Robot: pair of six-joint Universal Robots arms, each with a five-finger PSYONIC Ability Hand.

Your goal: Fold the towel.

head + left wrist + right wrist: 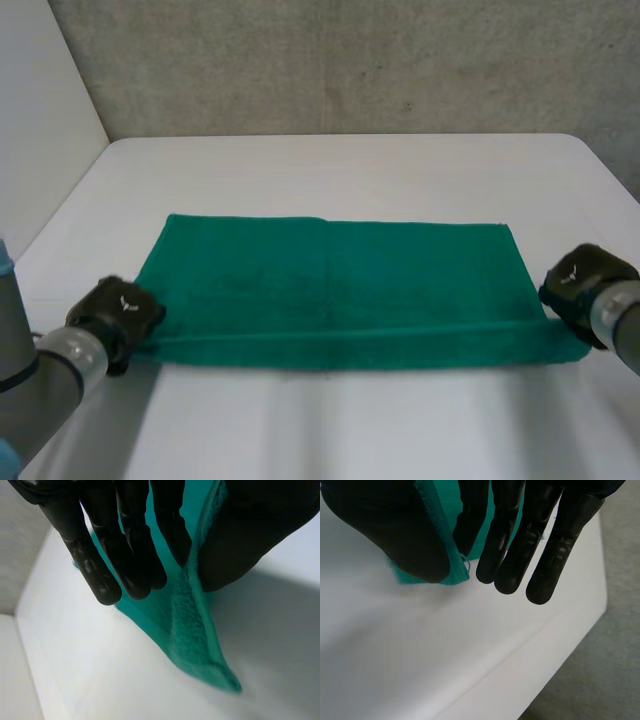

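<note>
a green towel (330, 290) is seen lying on the white table (340, 170), about midway between the table's left and right edges and nearer its front edge than its back edge, with the towel's near edge lifted off the table by both hands. the towel's long axis is laid parallel to the table's front edge, so that its short ends are pointed toward the table's left and right edges. a narrow raised band is seen running along the towel's near long edge. the left hand (118, 310) is placed at the towel's near left corner; in the left wrist view the cloth's edge is seen pinched between the nearly straight fingers (127, 555) and the thumb (240, 535), and the corner is lifted a little off the table beyond them. the right hand (580, 285) is placed at the towel's near right corner; in the right wrist view that corner is seen caught between the thumb (395, 530) and the nearest finger, while the other fingers (520, 545) are held straight just beside the cloth, above the bare table.
</note>
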